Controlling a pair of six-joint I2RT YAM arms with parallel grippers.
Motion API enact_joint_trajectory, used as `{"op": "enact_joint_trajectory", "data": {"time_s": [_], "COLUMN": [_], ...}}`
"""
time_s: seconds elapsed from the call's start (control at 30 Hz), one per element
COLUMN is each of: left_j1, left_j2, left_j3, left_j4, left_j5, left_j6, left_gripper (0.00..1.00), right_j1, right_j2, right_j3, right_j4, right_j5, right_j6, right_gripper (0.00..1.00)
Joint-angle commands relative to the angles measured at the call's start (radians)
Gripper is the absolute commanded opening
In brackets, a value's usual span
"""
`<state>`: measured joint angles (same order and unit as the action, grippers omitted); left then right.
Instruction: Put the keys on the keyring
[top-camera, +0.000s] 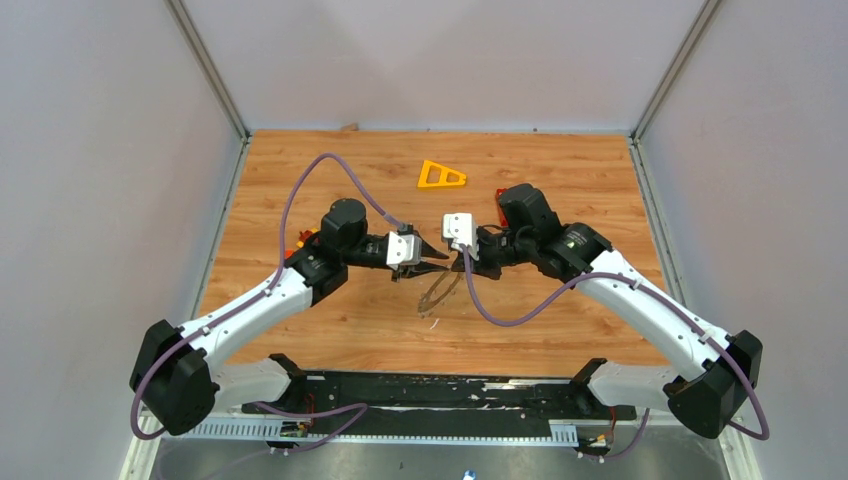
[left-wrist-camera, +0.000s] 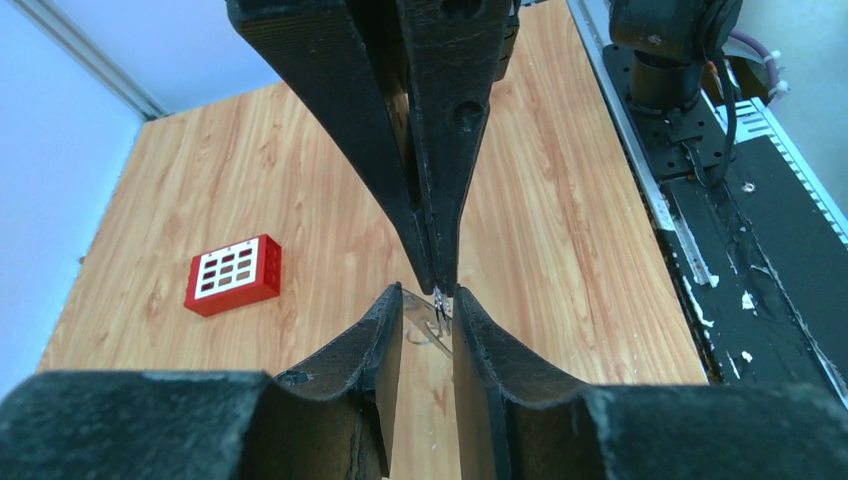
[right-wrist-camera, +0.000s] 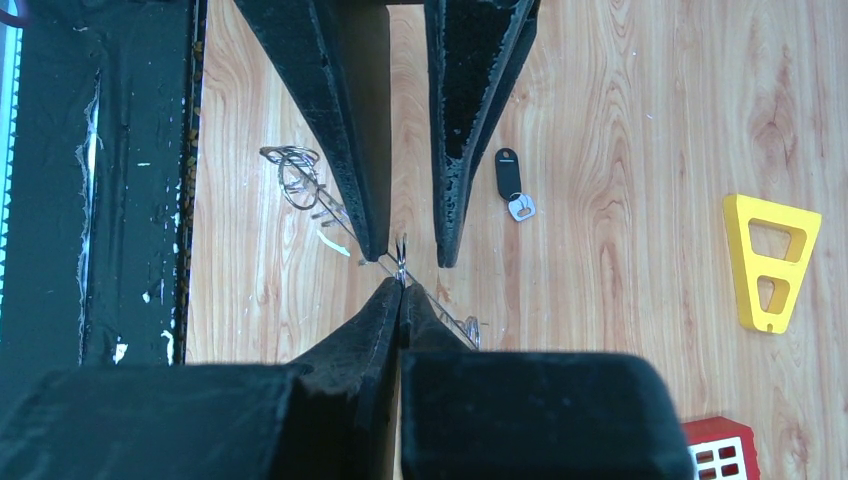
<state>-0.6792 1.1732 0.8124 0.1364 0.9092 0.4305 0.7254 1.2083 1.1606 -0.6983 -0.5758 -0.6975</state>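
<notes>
Thin grey metal keyring (right-wrist-camera: 400, 256) is held over wooden table (right-wrist-camera: 620, 150), pinched between closed fingers of right gripper (right-wrist-camera: 401, 290). Left gripper (left-wrist-camera: 427, 297) is set tip to tip against right, fingers parted, ring wire seen in gap; contact cannot be told. Small black-headed key with silvery blade (right-wrist-camera: 510, 180) is laid flat on table, apart from ring.

table (right-wrist-camera: 620, 120): looked smooth, wood-grained
key (right-wrist-camera: 512, 186): had matt black plastic head, silvery metal tip
keyring (right-wrist-camera: 292, 160): was thin, shiny metal

Red keypad block (right-wrist-camera: 718, 452), cropped by the lower edge of the right wrist view.
</notes>
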Motion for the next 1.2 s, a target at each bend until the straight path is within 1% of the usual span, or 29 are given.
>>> {"op": "enact_joint_trajectory", "data": {"time_s": [0.0, 0.17, 0.4, 0.6, 0.77, 1.0, 1.1, 1.17], "left_j1": [0.0, 0.0, 0.0, 0.0, 0.0, 0.0, 0.0, 0.0], "left_j2": [0.003, 0.006, -0.014, -0.009, 0.022, 0.041, 0.047, 0.044], "left_j3": [-0.005, -0.004, -0.024, -0.036, -0.015, -0.014, -0.015, -0.017], "left_j4": [0.008, -0.019, -0.02, 0.03, 0.055, 0.081, 0.106, 0.123], "left_j5": [0.05, 0.082, 0.091, 0.086, 0.087, 0.076, 0.072, 0.062], "left_j6": [0.043, 0.073, 0.112, 0.102, 0.06, 0.033, 0.005, -0.014], "left_gripper": [0.32, 0.32, 0.38, 0.37, 0.33, 0.24, 0.17, 0.09], "right_j1": [0.005, 0.006, 0.005, 0.005, 0.003, 0.003, 0.004, 0.004], "right_j2": [-0.029, -0.037, -0.051, -0.062, -0.057, -0.056, -0.05, -0.048], "right_j3": [0.021, 0.011, -0.019, -0.035, -0.033, -0.038, -0.038, -0.041], "right_j4": [0.051, 0.058, 0.074, 0.09, 0.092, 0.101, 0.103, 0.106], "right_j5": [-0.009, -0.006, -0.004, -0.03, -0.045, -0.055, -0.064, -0.063], "right_j6": [0.008, 0.004, -0.01, -0.013, -0.013, -0.009, -0.007, -0.007], "right_gripper": [0.0, 0.0, 0.0, 0.0, 0.0, 0.0, 0.0, 0.0]}}
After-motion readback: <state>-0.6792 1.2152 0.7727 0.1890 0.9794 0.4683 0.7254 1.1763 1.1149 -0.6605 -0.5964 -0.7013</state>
